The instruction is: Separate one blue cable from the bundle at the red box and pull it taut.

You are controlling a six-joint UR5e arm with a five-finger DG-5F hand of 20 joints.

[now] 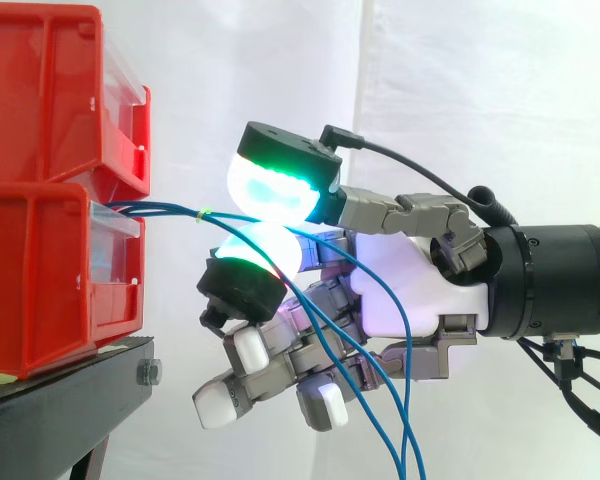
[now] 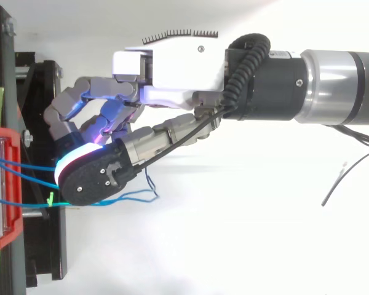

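The blue cables (image 1: 160, 209) leave the front of the lower red bin (image 1: 40, 280) as a small bundle, bound by a thin yellow-green tie (image 1: 202, 213) just beside the bin. From the tie one strand runs to the right between two glowing fingertip pads (image 1: 270, 190), one above and one below, both lit green and white, while the others slope down across the front of the lower pad. The hand (image 1: 410, 285) is clamped on the one strand, the two pads pressed together around it. Past the pinch the cables fall away in loose curves in front of the palm and run down out of the side view. The hand's other fingers are curled beneath the pinch.

In the top view three blue strands (image 2: 24, 166) show between the bin and the hand (image 2: 172, 67), two from one spot and one apart, and a slack loop lies beyond the pads.

The lower bin sits on a black stand (image 1: 70, 400), a second red bin (image 1: 50, 90) is stacked on it, and a white curtain (image 1: 480, 100) hangs behind.
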